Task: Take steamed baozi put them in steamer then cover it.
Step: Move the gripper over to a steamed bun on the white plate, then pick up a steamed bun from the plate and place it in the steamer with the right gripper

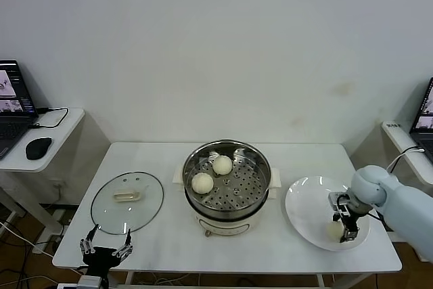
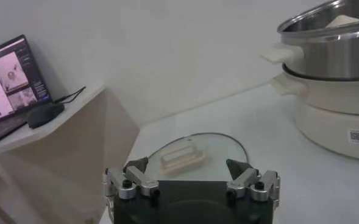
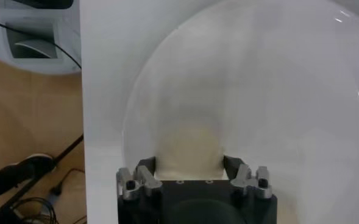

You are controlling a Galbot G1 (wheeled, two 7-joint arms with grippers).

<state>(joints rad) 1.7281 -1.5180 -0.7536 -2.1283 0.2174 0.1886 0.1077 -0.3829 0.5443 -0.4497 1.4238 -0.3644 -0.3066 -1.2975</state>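
The steamer [image 1: 260, 189] stands mid-table with two steamed baozi [image 1: 202, 183] [image 1: 222, 164] on its perforated tray. A third baozi [image 1: 335, 230] lies on the white plate [image 1: 308, 204] at the right. My right gripper [image 1: 344, 225] reaches down onto it, and in the right wrist view the bun [image 3: 188, 143] fills the gap of the gripper [image 3: 188, 163], with both fingers against its sides. The glass cover [image 1: 127, 201] lies flat on the table at the left. My left gripper [image 1: 106, 247] hangs open near the front edge, just short of the cover [image 2: 222, 143].
A side table at the left holds a laptop [image 1: 12, 109] and a mouse [image 1: 38, 147]. Another laptop [image 1: 426, 116] stands at the far right. The steamer body [image 2: 334, 115] rises beside the cover in the left wrist view.
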